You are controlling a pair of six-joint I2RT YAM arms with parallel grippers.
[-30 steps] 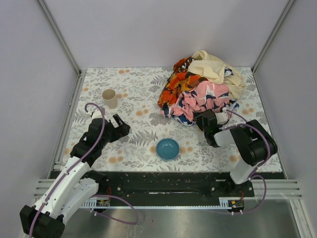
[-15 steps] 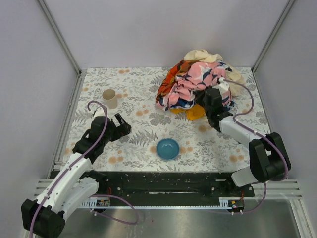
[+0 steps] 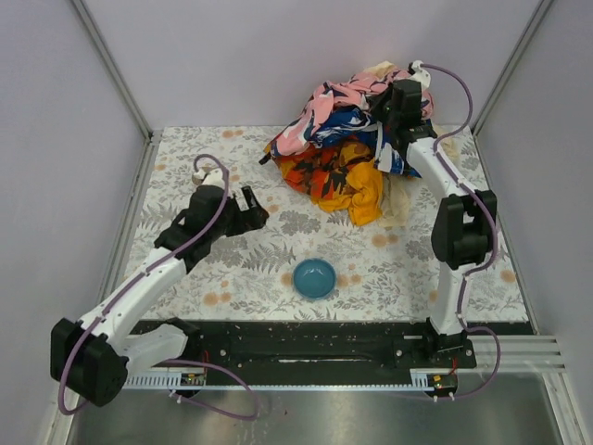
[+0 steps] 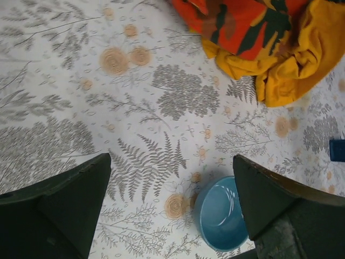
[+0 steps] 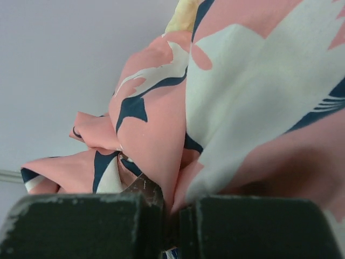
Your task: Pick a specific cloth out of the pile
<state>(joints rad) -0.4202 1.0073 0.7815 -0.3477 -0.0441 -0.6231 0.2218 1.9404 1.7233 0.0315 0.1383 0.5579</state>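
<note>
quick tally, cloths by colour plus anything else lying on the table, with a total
pink floral cloth: 1
orange-red printed cloth: 1
mustard-yellow cloth: 1
cream cloth: 1
blue bowl: 1
beige cup: 1
total: 6 (a blue-and-white patch may belong to the pink one)

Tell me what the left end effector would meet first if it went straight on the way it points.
Probably the bare table, beside the bowl: in the wrist view the left end effector, open, points down at it. The yellow cloth lies farther on; depth is hard to judge.
</note>
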